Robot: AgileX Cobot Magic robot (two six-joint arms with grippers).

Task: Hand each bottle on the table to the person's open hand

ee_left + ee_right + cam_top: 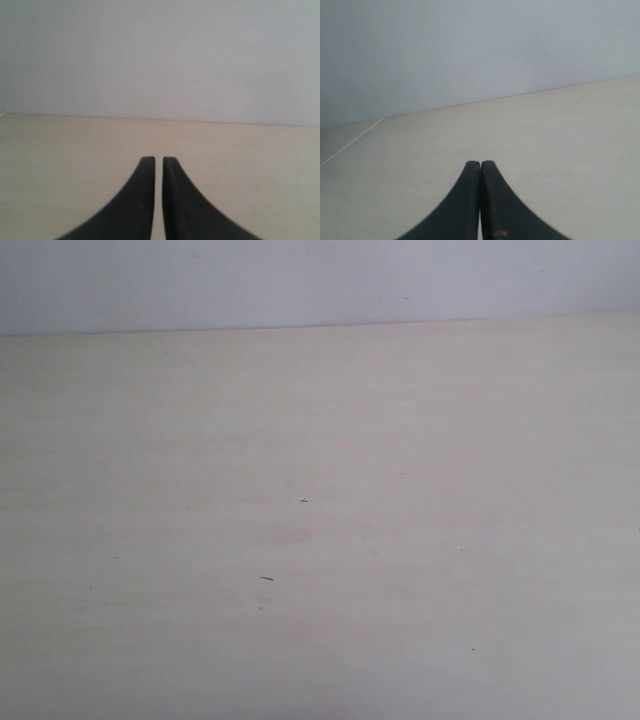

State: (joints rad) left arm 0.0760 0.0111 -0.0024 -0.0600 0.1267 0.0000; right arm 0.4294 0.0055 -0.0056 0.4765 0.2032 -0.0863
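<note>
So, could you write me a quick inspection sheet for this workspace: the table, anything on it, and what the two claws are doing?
Surface: table, pale beige with faint wood grain and a few tiny dark specks.
Job's things: nothing seen.
Clutter: nothing seen.
Grippers: left gripper has its fingers nearly together with only a thin slit between them, holding nothing; right gripper has its fingertips touching, holding nothing. Neither shows in the exterior view.
Cables: nothing seen.
Surroundings: plain pale grey wall behind the table's far edge.
</note>
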